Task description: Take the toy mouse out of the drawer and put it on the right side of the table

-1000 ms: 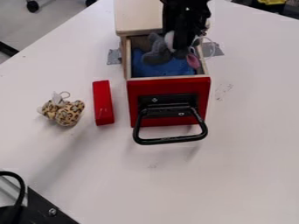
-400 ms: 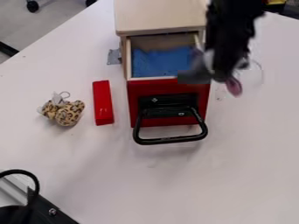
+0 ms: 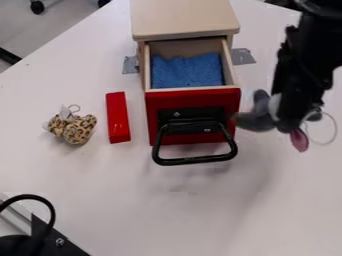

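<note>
Forms a dark, blocky arm at two o'clock, black nearly all over. Spreads broad at the top, with a smooth, curved black edge between one and two o'clock. Narrows lower down into a long black gripper at about three o'clock. Bears small knobs and notches along the outline, on both its nine o'clock and three o'clock sides. Catches a few faint grey glints between near-black patches. Leaves finer parts too dark to tell.

the pincer has carried the toy mouse out of the drawer to over the counter at the view's right, baring more blue cloth.
</note>
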### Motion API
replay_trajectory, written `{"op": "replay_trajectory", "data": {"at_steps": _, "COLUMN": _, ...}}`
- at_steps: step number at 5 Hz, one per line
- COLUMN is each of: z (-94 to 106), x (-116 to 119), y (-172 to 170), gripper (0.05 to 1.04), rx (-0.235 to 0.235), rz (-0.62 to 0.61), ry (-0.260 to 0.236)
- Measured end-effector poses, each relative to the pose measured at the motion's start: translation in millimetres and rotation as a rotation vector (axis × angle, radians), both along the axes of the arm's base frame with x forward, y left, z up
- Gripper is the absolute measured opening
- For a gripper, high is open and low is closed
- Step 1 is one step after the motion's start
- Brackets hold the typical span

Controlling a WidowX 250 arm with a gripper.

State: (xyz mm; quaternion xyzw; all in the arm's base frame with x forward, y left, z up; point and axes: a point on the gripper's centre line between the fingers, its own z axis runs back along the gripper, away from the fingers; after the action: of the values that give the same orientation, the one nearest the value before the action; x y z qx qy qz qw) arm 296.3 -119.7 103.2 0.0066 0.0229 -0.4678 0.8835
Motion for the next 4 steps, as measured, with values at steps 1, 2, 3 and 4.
{"op": "replay_trajectory", "data": {"at_steps": 1, "z": -15.8, "x": 15.7, "y": -7.0, "gripper": 0.354, "rx": 0.021, "rz": -0.014, "ry": 0.018}}
{"op": "replay_trajectory", "data": {"at_steps": 2, "z": -37.5, "x": 29.1, "y": -6.5, "gripper": 0.354, "rx": 0.048, "rz": 0.002, "ry": 0.060}}
{"op": "replay_trajectory", "data": {"at_steps": 3, "z": -45.3, "x": 41.0, "y": -9.6, "gripper": 0.354, "rx": 0.057, "rz": 0.012, "ry": 0.079}}
{"op": "replay_trajectory", "data": {"at_steps": 4, "z": -62.6, "x": 43.3, "y": -9.4, "gripper": 0.354, "rx": 0.070, "rz": 0.014, "ry": 0.104}}
